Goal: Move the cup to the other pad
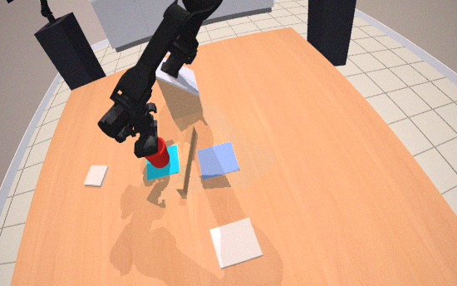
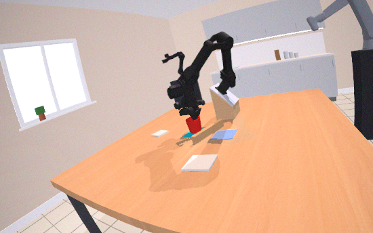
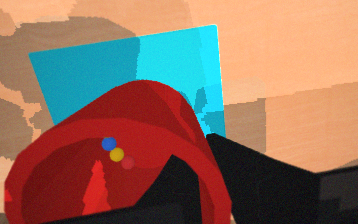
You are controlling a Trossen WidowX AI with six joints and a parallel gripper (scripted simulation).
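The red cup [image 1: 159, 157] [image 2: 193, 124] [image 3: 130, 115] is upright over the cyan pad [image 1: 174, 166] [image 2: 187, 135] [image 3: 105, 65], with its base on the pad or just above it; I cannot tell which. A blue marble [image 3: 109, 143], a yellow marble [image 3: 116, 154] and a red marble [image 3: 128, 162] lie inside the cup. My gripper [image 1: 146, 147] [image 2: 191, 113] is shut on the cup's rim from above. The pale blue pad [image 1: 218, 158] [image 2: 224, 134] lies to the right. A low wooden bar [image 1: 189, 164] [image 2: 207, 130] lies between the two pads.
A small white tile [image 1: 95, 175] [image 2: 159, 133] lies left of the cyan pad. A larger white tile [image 1: 235, 242] [image 2: 200, 162] lies nearer the front. The arm's wedge-shaped base block [image 1: 179, 79] [image 2: 224, 101] stands behind the pads. Black pillars [image 1: 70, 50] [image 1: 331, 29] stand at the table's far corners.
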